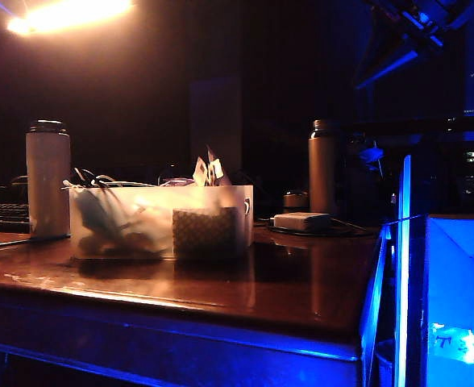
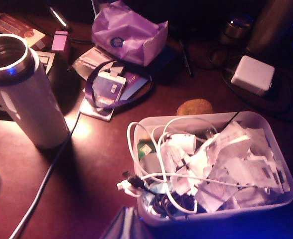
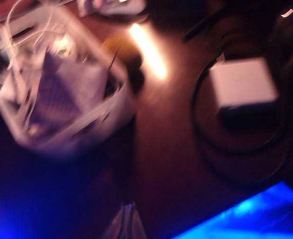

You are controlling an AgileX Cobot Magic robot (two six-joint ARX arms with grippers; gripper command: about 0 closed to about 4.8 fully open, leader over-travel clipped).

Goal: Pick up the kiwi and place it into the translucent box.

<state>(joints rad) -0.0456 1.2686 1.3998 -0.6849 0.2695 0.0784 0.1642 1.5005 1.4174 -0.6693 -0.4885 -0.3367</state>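
Left wrist view: the kiwi [image 2: 195, 106] lies on the dark wooden table [image 2: 101, 164], just beside the far wall of the translucent box [image 2: 266, 130] and outside it. The box is heaped with white cables [image 2: 156, 149] and crumpled paper [image 2: 236, 164]. The left gripper [image 2: 122, 224] shows only as a dark tip at the frame's lower edge, above the box's near corner; whether its jaws are spread or pressed together cannot be told. A steel bottle [image 2: 22, 94] stands well apart to one side, a purple bag [image 2: 129, 32] and a lanyard card [image 2: 106, 89] beyond the kiwi, and a white adapter [image 2: 252, 74] near the far corner. Bare tabletop lies open between bottle and box.

Right wrist view (blurred): the right gripper [image 3: 126, 224], jaws pressed together and holding nothing, hovers above open table between box and adapter.

Exterior view: the box stands mid-table, back from the front edge [image 1: 221, 326]; only the right gripper can be made out, at the upper right.
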